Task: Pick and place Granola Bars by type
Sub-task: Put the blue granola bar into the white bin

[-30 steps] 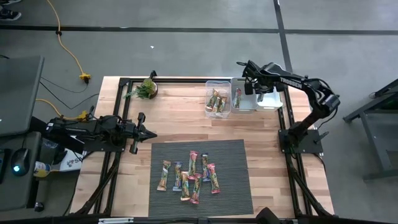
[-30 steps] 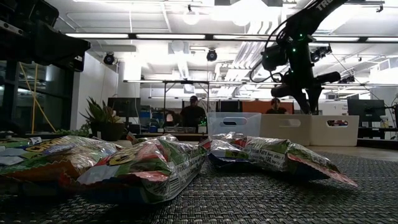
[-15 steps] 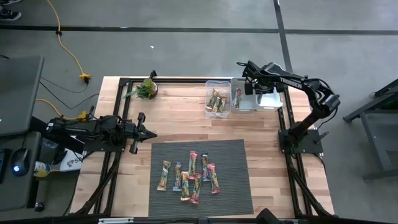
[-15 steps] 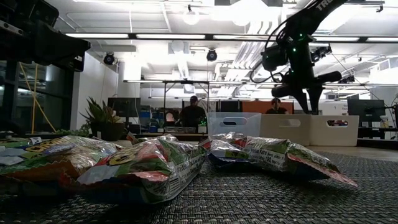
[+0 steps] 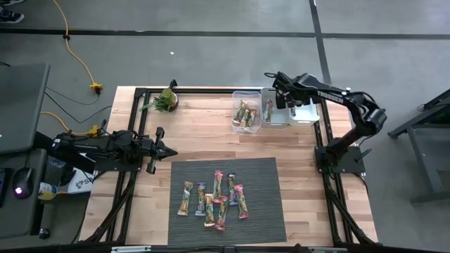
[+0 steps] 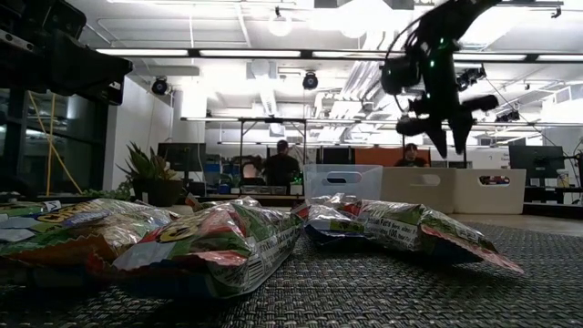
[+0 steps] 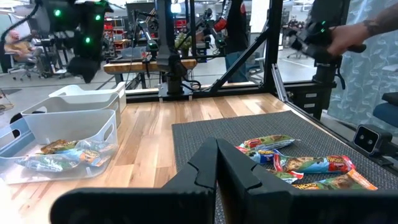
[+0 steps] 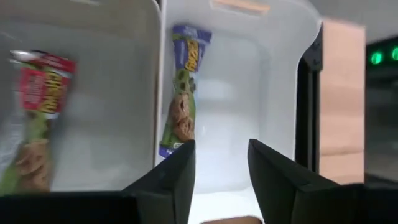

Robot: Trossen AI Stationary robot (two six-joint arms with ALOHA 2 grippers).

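Observation:
Several granola bars (image 5: 214,195) lie in a loose cluster on the dark mat (image 5: 267,211). More bars lie in the clear bin (image 5: 246,112). A red bar (image 8: 37,118) lies in the middle white bin (image 5: 271,111), and a purple bar (image 8: 183,93) lies flat in the right white bin (image 8: 273,74). My right gripper (image 8: 221,180) hangs open above the white bins (image 6: 448,146), fingers slanting down with nothing between them. At the table's left edge my left gripper (image 5: 165,150) stays level and shut (image 7: 217,168).
A small potted plant (image 5: 165,100) stands at the table's far left. The three bins stand side by side along the far edge. Bare wood lies between the mat and the bins. People (image 6: 283,164) sit in the room beyond the table.
My right gripper has risen a little above the white bins and swung slightly toward the table's left. In the low view its fingers stand wider apart than before. The bars on the mat lie as they did.

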